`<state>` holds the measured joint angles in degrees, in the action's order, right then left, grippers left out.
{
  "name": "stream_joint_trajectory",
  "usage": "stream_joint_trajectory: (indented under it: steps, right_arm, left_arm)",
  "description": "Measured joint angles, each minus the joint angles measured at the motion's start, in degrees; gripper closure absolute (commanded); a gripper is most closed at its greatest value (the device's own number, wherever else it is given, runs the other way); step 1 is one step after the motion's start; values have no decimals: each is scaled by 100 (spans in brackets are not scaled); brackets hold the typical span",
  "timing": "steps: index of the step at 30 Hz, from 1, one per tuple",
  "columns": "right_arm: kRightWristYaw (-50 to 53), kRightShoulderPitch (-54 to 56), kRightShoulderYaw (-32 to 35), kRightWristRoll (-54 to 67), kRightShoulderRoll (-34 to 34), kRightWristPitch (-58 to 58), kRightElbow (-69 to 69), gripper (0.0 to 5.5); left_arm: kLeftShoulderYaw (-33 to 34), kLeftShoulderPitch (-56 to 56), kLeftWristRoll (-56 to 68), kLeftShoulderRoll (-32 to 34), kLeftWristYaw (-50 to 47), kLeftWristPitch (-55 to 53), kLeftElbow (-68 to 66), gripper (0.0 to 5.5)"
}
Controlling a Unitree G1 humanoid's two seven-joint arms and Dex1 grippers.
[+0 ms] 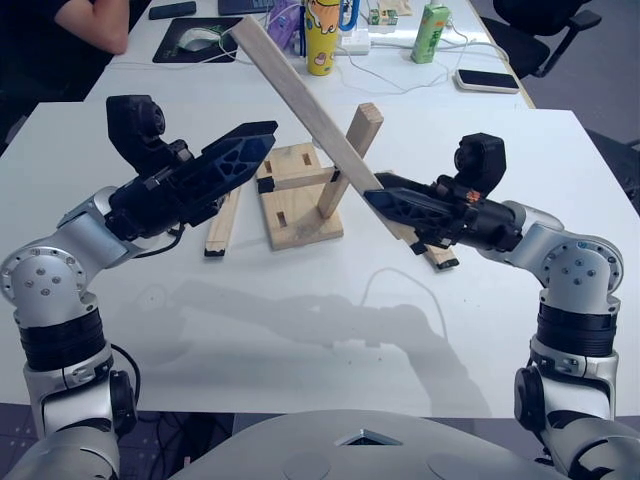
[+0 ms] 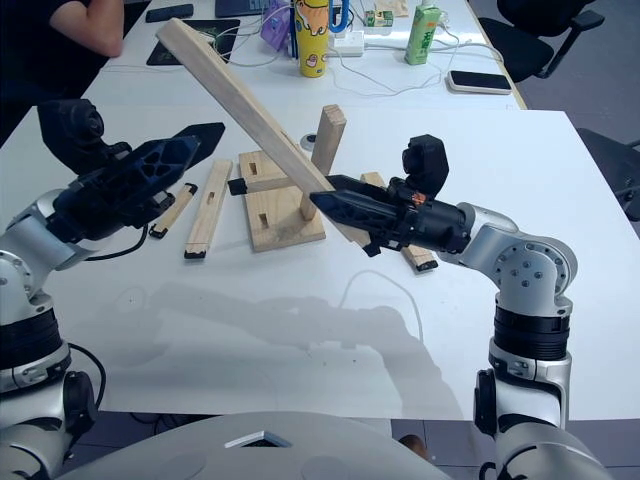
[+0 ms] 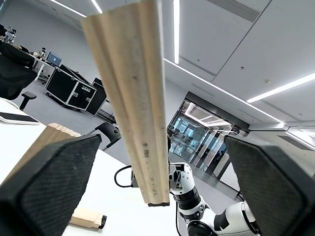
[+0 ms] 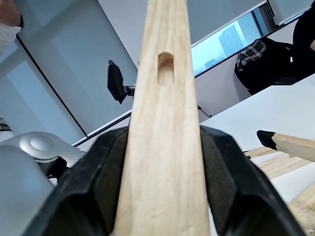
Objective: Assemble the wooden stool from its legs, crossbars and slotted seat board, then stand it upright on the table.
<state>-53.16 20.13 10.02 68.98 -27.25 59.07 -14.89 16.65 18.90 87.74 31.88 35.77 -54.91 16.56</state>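
My right gripper [image 1: 385, 200] is shut on a long wooden leg [image 1: 300, 95] near its lower end. The leg slants up and away to the left over the slotted seat board [image 1: 295, 220], and the right wrist view shows a slot in the leg [image 4: 166, 69] between the pads [image 4: 98, 187]. The board lies flat mid-table with one leg [image 1: 352, 160] standing in it and a crossbar [image 1: 300, 181] beside that. My left gripper [image 1: 245, 155] hovers open just left of the board, holding nothing. Its fingers [image 3: 49, 187] stand wide apart.
Loose wooden pieces lie left of the board [image 2: 205, 220] [image 2: 172, 215], and another [image 1: 440, 256] lies under my right gripper. A yellow cup [image 1: 320, 40], a green carton [image 1: 430, 32], a phone [image 1: 487, 80] and cables crowd the desk beyond. The near table is bare white.
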Motion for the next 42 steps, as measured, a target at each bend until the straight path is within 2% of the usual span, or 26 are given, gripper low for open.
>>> stream_joint_trajectory:
  steps: [5, 11, 27, 34, 35, 42]
  right_arm:
    - [-235, -186, -404, -300, -113, -45, -143, 344]
    - [-460, -298, -542, -382, -231, -141, -207, 344]
    - [-641, -297, -623, -416, -304, -188, -222, 344]
    - [-758, -298, -673, -607, -350, -304, -192, 344]
    - [-764, -298, -677, -624, -349, -320, -192, 305]
    - [-821, -356, -490, -565, -359, -464, -60, 187]
  left_arm:
    - [-39, 2, 15, 5, 49, -4, 0, 87]
    - [-98, 3, 43, 15, 94, -28, 1, 87]
    - [-213, -19, -144, 167, 322, -138, 8, 336]
    - [-243, -21, -339, 222, 389, -128, 19, 342]
    - [-243, -21, -351, 223, 402, -126, 16, 342]
    - [-385, -16, -856, 292, 509, -161, -136, 343]
